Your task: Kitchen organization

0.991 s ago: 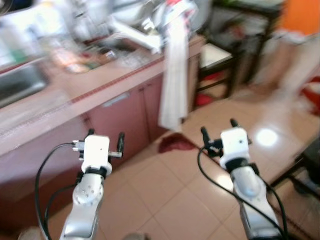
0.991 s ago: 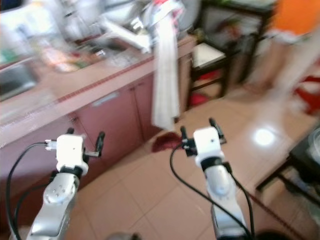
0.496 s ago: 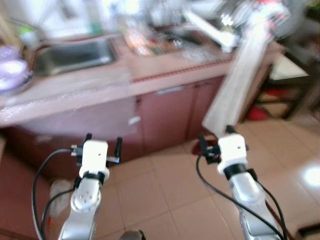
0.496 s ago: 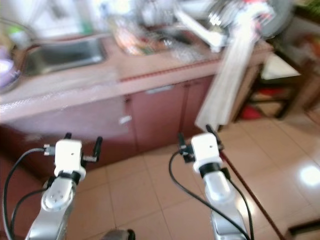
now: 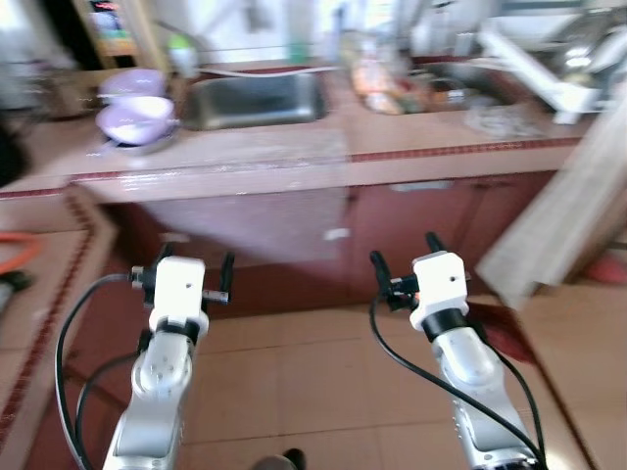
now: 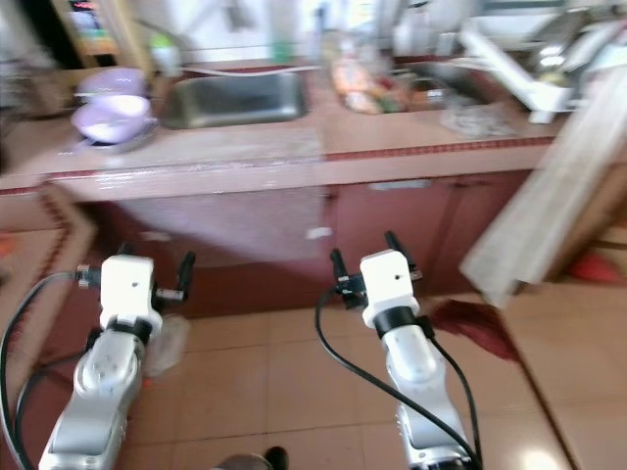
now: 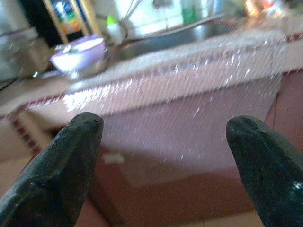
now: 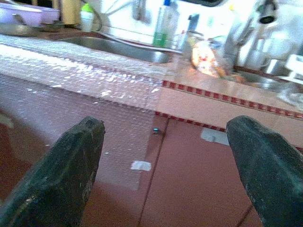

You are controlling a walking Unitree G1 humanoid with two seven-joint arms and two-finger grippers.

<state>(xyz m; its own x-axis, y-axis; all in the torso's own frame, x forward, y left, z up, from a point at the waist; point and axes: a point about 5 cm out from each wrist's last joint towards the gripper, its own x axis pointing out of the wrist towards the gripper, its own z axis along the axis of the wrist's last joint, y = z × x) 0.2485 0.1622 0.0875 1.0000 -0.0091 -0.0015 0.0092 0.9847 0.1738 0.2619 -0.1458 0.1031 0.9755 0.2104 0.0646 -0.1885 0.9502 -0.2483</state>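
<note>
I face a pinkish kitchen counter (image 5: 421,137) with a steel sink (image 5: 255,98) set in it. Purple bowls (image 5: 137,103) are stacked left of the sink. Blurred bottles and food packets (image 5: 387,83) crowd the counter to the sink's right. A sheet of bubble wrap (image 5: 245,211) hangs over the counter's front. My left gripper (image 5: 196,259) and right gripper (image 5: 404,251) are held up over the tiled floor, short of the cabinets. Both are open with nothing between their fingers, as the left wrist view (image 7: 163,122) and right wrist view (image 8: 164,123) confirm.
A long white cloth (image 5: 558,225) hangs off the counter's right end. A dark red rag (image 6: 470,318) lies on the floor below it. White dish-rack parts (image 5: 534,69) sit at the back right. A second tiled counter edge (image 5: 49,264) runs along my left.
The camera has swung left: the sink and purple bowls have come into view, and the white cloth has shifted to the right edge. Both grippers hold the same open pose.
</note>
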